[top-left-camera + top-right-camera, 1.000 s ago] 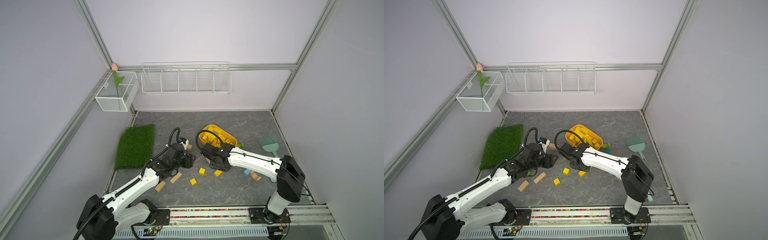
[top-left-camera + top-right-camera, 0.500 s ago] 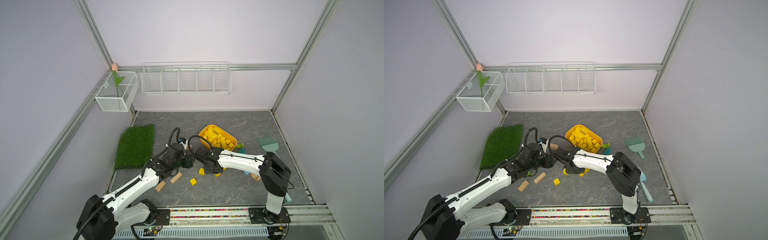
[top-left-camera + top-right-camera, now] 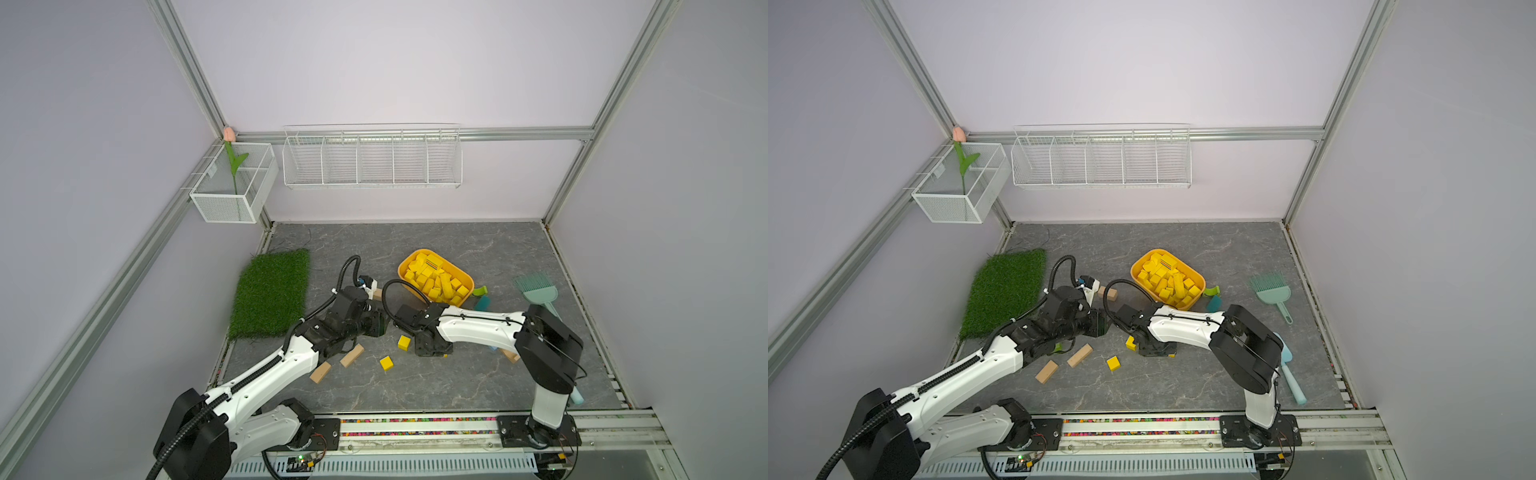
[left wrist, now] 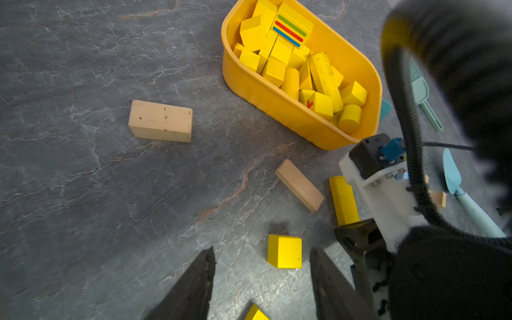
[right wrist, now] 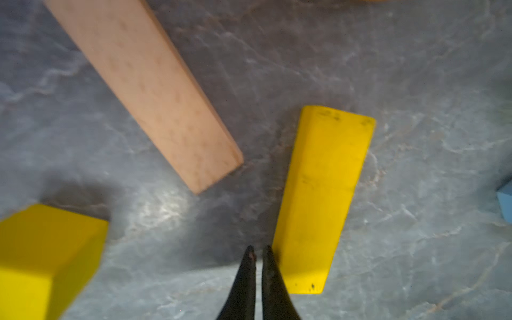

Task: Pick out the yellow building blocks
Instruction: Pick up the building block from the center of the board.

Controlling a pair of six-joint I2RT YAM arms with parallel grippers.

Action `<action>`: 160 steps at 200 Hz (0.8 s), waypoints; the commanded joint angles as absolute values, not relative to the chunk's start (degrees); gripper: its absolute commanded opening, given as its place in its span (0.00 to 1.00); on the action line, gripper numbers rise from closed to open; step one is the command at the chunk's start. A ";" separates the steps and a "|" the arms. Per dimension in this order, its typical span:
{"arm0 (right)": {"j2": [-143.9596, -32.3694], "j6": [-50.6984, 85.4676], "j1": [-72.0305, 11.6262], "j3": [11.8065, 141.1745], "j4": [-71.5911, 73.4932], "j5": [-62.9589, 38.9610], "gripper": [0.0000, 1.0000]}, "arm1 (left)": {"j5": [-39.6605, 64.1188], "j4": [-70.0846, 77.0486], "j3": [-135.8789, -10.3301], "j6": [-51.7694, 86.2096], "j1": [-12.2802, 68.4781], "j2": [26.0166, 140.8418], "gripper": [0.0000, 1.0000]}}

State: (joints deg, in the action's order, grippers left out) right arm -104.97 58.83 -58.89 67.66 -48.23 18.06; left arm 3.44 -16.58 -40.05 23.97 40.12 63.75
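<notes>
My right gripper (image 5: 256, 256) has swung away from the front of the tub (image 4: 279, 105) and dropped to the floor (image 4: 83, 180) within the last second. Its jaws have snapped together on nothing. The pinched tips sit just beside the near end of the long yellow bar (image 5: 321, 199), not around it. I take that as either a missed grab or a set-up to nudge, so this bar is not yet picked.

My left gripper (image 4: 261, 250) has hardly altered. It is half spread and empty, hovering with a yellow cube (image 4: 284, 250) just past one finger.

Most of the yellow building blocks (image 4: 291, 63) are heaped in the tub. I count 3 still loose on the floor: the bar, that cube and a second yellow cube (image 3: 386, 363).

The yellow pieces are glossy painted wood with crisp edges, and the bar is scuffed with dark marks. The tan bar (image 5: 144, 88) and the chunkier tan block (image 4: 160, 122) are bare, faintly grained wood. The tub is smooth moulded plastic with rounded ends, and the floor is grey, veined and stone-like.
</notes>
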 commanded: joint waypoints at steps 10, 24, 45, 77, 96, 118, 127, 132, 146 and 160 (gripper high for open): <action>-97.93 61.96 -60.51 64.20 -51.42 19.96 0.12 | 3.85 -15.57 -39.99 24.80 39.73 63.91 0.57; -95.73 61.96 -60.61 63.53 -52.08 20.67 0.13 | 3.84 -15.62 -40.12 24.88 39.73 64.14 0.57; -93.84 60.37 -60.50 63.30 -52.82 22.61 0.30 | 3.84 -15.73 -40.25 24.87 39.73 64.33 0.57; -93.46 55.54 -60.11 62.13 -51.06 23.11 0.49 | 3.78 -15.85 -40.25 24.96 39.73 64.27 0.57; -92.02 53.69 -60.04 60.11 -49.06 23.46 0.58 | 3.69 -15.90 -40.21 24.88 39.73 64.34 0.57; -90.02 52.79 -58.36 56.28 -44.44 20.64 0.62 | 3.81 -15.82 -40.50 24.87 39.73 64.75 0.58; -89.49 52.46 -57.27 54.97 -42.77 19.29 0.64 | 3.87 -15.89 -40.60 24.87 39.73 65.02 0.57; -89.27 52.24 -56.73 54.25 -41.82 18.52 0.64 | 3.83 -15.94 -40.77 24.87 39.73 65.24 0.57; -88.86 51.06 -55.84 53.06 -39.13 16.69 0.64 | 3.96 -16.13 -40.90 24.91 39.73 65.41 0.57; -88.98 50.00 -55.84 53.00 -37.80 16.05 0.63 | 3.86 -16.12 -40.87 24.87 39.73 65.31 0.57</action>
State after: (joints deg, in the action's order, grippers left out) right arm -90.06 52.49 -56.29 54.06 -42.87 18.79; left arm 3.51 -16.51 -40.05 23.99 40.12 64.93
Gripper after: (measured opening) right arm 0.638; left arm 0.575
